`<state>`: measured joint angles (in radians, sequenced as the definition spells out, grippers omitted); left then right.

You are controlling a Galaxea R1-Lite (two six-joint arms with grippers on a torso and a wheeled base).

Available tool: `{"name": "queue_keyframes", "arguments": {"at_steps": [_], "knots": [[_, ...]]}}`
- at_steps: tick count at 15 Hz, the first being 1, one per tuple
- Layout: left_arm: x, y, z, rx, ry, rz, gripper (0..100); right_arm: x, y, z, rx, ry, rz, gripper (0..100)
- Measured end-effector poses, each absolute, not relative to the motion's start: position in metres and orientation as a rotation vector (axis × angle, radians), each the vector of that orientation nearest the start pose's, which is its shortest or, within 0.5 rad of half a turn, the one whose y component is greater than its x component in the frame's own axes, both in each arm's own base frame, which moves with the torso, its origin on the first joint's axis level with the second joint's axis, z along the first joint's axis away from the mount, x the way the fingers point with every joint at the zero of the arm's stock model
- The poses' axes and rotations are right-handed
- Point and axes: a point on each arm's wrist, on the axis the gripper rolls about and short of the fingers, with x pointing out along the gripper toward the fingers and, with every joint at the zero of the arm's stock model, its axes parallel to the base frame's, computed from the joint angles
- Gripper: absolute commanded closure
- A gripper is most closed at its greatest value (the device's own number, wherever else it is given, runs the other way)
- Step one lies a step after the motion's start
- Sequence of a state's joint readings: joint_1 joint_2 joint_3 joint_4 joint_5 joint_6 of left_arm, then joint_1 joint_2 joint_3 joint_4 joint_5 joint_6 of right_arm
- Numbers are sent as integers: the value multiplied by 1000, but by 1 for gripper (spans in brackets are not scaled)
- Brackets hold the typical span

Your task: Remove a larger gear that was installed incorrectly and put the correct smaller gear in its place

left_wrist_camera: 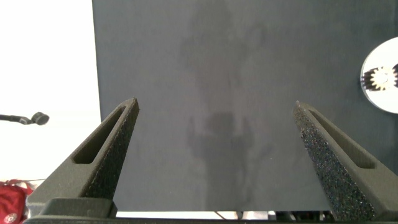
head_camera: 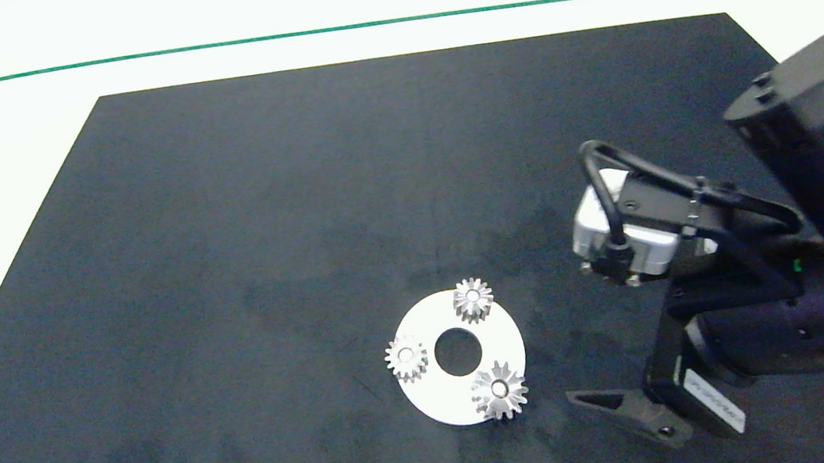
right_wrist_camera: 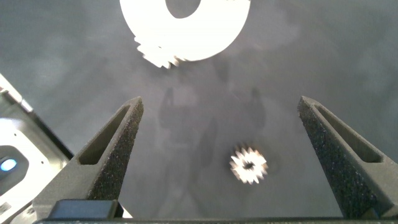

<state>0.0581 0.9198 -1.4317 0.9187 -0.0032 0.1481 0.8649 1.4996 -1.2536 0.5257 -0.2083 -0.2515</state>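
Observation:
A white disc (head_camera: pixel 432 398) with a round centre hole lies on the black mat and carries three silver gears. The larger gear (head_camera: pixel 499 391) sits at the disc's near right rim, and its teeth (right_wrist_camera: pixel 158 57) show at the disc's edge in the right wrist view. Two lesser gears (head_camera: pixel 473 299) (head_camera: pixel 406 358) sit at the far and left rim. A loose smaller gear (right_wrist_camera: pixel 249 165) lies flat on the mat below my right gripper (right_wrist_camera: pixel 221 99), which hangs open above it, right of the disc. In the head view the arm hides this gear; one finger (head_camera: pixel 614 405) shows. My left gripper (left_wrist_camera: pixel 216 102) is open over bare mat.
The black mat (head_camera: pixel 259 203) covers most of the white table, with a green line (head_camera: pixel 386 22) beyond its far edge. The left wrist view shows the disc (left_wrist_camera: pixel 387 59) off to one side and the mat's edge against white table.

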Motion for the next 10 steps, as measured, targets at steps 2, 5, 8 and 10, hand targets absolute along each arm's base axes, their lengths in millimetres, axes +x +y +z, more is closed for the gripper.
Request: {"name": "queue_keyframes", "arguments": {"at_steps": [2, 5, 8, 10], "knots": [[25, 1, 350, 134, 402, 25, 0, 164, 202, 254, -671, 624, 749, 0], [21, 1, 350, 135, 391, 24, 0, 169, 226, 236, -729, 671, 767, 0], [19, 1, 350, 136, 385, 24, 0, 178, 243, 222, -757, 705, 770, 0], [18, 1, 350, 136, 382, 24, 0, 185, 252, 216, -766, 720, 766, 0]]}}
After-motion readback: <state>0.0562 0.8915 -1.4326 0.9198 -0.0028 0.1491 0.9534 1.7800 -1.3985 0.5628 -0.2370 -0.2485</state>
